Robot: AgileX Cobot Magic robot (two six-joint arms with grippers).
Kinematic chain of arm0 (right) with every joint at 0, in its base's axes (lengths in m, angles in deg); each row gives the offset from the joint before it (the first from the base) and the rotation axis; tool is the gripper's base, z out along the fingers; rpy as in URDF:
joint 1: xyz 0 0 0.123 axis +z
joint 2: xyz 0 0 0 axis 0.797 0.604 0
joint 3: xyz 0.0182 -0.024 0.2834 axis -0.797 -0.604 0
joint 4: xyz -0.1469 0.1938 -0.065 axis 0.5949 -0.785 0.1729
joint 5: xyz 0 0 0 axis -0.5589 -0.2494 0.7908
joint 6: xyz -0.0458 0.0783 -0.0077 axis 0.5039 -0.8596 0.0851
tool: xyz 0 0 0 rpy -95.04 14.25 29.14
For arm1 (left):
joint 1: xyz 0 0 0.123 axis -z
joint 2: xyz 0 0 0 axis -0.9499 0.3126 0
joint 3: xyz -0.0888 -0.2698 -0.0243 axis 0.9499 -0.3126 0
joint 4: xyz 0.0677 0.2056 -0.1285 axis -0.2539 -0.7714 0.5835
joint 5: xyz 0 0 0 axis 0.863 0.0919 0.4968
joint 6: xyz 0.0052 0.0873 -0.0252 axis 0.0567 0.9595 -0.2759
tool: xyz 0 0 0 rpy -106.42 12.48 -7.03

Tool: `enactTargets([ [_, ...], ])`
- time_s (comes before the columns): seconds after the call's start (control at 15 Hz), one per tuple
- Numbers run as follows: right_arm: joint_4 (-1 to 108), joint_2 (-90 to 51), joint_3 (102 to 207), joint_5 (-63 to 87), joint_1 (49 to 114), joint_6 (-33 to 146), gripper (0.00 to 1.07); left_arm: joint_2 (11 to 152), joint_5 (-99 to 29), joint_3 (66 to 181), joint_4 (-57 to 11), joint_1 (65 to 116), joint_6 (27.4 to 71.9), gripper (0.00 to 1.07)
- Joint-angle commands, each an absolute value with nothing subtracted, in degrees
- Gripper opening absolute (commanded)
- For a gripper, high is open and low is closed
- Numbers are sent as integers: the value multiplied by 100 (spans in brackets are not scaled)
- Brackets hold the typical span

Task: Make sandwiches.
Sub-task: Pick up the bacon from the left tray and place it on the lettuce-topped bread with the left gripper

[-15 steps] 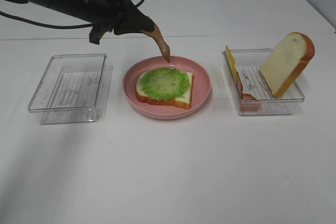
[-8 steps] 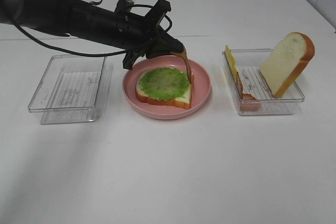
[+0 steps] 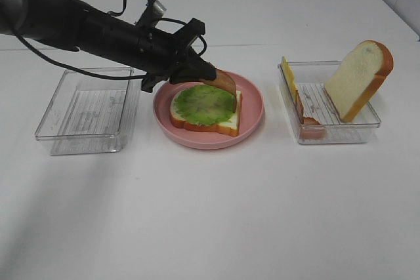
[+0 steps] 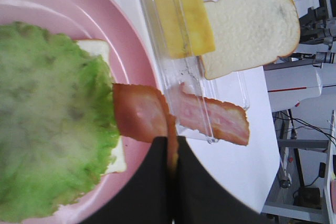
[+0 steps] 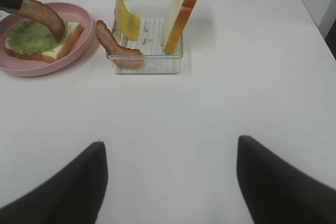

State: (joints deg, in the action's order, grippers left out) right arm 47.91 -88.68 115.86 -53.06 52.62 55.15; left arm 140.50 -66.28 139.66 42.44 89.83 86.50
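**Bacon onto lettuce: placement notes**

The brown bacon strip (image 3: 227, 87) hangs in a curve over the far-right part of the open sandwich. Its upper end is pinched and its free end appears to rest at the right edge of the green lettuce (image 3: 203, 104). The lettuce lies flat on the bottom bread slice (image 3: 226, 126), which sits in the pink plate (image 3: 254, 111).

The left gripper (image 3: 209, 75) is clamped on the strip's end, jaws together, and reaches in low over the plate's back rim. The right gripper (image 5: 170, 179) hangs above bare table with its fingers spread wide and empty.

Judgement on the step: the strip is landing too near the bread's edge.
- Draw the pinched end back across the lettuce while lowering, so the strip rolls down flat along the middle.
- Release only once most of its length is lying down.
- Let go too high and it may curl or slide onto the plate.
- Drag too hard and the lettuce may shift.

Not yet used, in the right tray (image 3: 341, 134):
- yellow cheese (image 3: 287, 73)
- second bacon strip (image 3: 308, 122)
- second bread slice (image 3: 359, 78), leaning upright

The left tray (image 3: 85, 106) holds nothing visible.
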Motion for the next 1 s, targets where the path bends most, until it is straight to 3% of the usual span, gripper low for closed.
enactTargets([
  [0.07,4797,-8897,11575,-5232,5216,5555,67,14039,-6646,14000,4175,8909,8662,0],
  [0.4,4797,-8897,11575,-5232,5216,5555,67,14039,-6577,14000,3527,8754,8427,0],
  [0.6,4797,-8897,11575,-5232,5216,5555,67,14039,-6548,14000,3516,8708,8421,3],
  [0.73,4797,-8897,11575,-5232,5216,5555,67,14039,-6514,14000,3516,8708,8421,23],
  [0.87,4797,-8897,11575,-5232,5216,5555,67,14039,-6502,14000,3516,8708,8421,57],
  [1.0,4797,-8897,11575,-5232,5216,5555,67,14005,-6514,14000,3505,8708,8421,84],
])
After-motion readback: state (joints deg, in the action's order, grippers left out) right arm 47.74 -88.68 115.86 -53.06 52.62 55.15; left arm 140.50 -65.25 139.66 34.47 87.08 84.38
